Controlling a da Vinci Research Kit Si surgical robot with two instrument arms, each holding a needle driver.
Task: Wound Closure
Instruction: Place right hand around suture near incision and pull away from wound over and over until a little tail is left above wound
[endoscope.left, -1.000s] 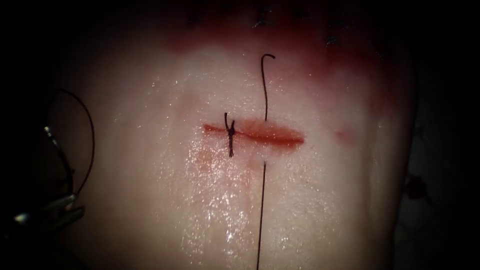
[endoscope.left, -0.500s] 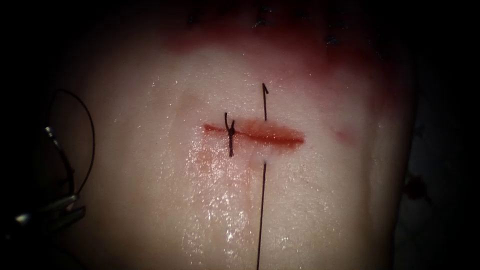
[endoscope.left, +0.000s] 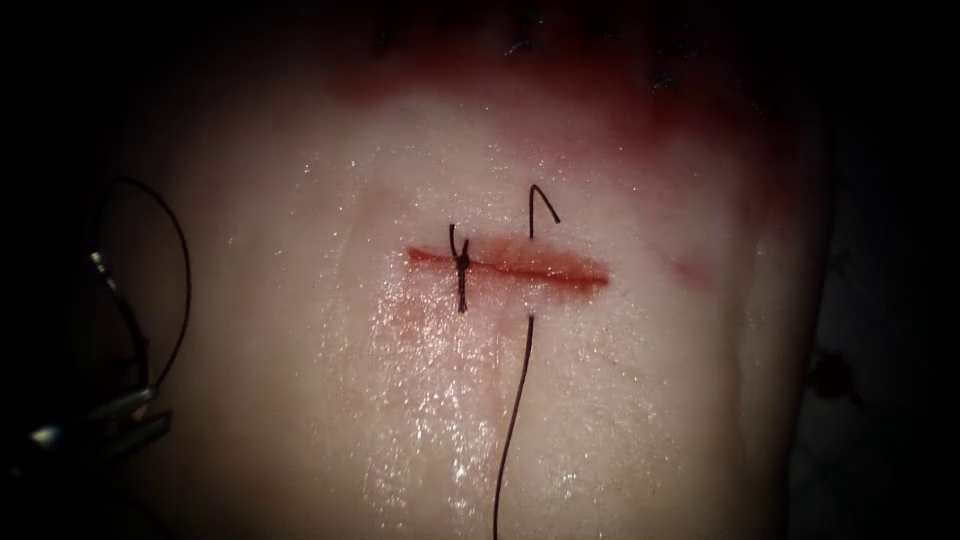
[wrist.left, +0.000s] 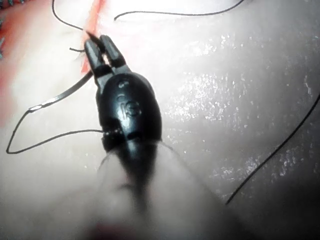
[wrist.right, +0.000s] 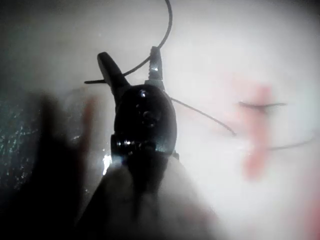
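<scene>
The tissue (endoscope.left: 650, 400) has a level cut (endoscope.left: 560, 270) with one knotted stitch (endoscope.left: 461, 265) near its left end. A thread (endoscope.left: 515, 400) goes in beyond the cut, comes out on the near side and runs slack toward me. Its short hooked tail (endoscope.left: 541, 203) lies beyond the cut. Far left of the cut, my left tool (endoscope.left: 152, 408) (wrist.left: 102, 45) is shut on the curved needle (endoscope.left: 125, 310) (wrist.left: 62, 96), which is out of the tissue and trails a thread loop (endoscope.left: 180, 270). My right tool (wrist.right: 129, 57) stands open, and a strand of thread (wrist.right: 135, 67) crosses between its jaws.
Red fluid (endoscope.left: 560, 95) stains the far edge of the tissue, and more wets the skin near the cut (endoscope.left: 420, 315). Several small dark pins (endoscope.left: 520, 45) line the far border. The tissue's right edge (endoscope.left: 800, 300) drops into darkness.
The tail beyond the cut has grown much shorter as the thread was drawn through toward me. The near strand, straight before, now bows slack. The left tool and needle have not moved.
</scene>
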